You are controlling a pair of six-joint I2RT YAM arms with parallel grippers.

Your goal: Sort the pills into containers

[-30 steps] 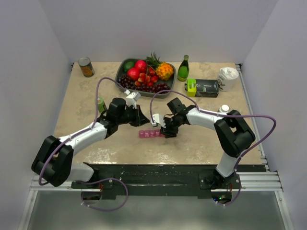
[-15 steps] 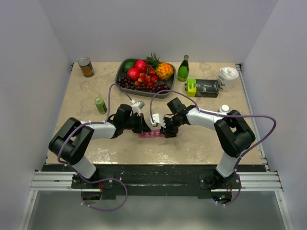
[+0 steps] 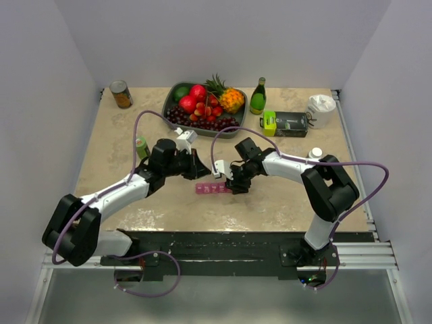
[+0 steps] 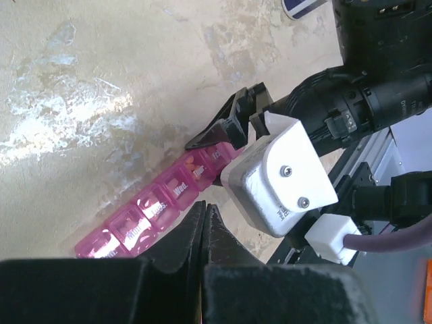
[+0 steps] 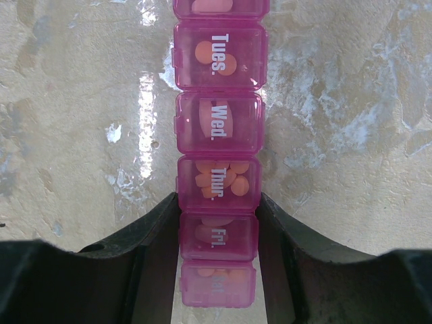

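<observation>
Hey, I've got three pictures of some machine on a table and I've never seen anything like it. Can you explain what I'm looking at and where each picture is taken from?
These are two robot arms bolted at the near edge of a table. The wide picture comes from a fixed camera above and behind them. The other two come from small cameras on each wrist, looking past that arm's own fingers.

On the table lie a pink pill organizer with day-labelled lids and orange pills inside, a tray of fruit, a can, a green bottle and a dark box.

The right end effector grips the organizer's sides near the Fri. compartment. The left end effector is shut, holds nothing, and hangs near the organizer's other end.
</observation>
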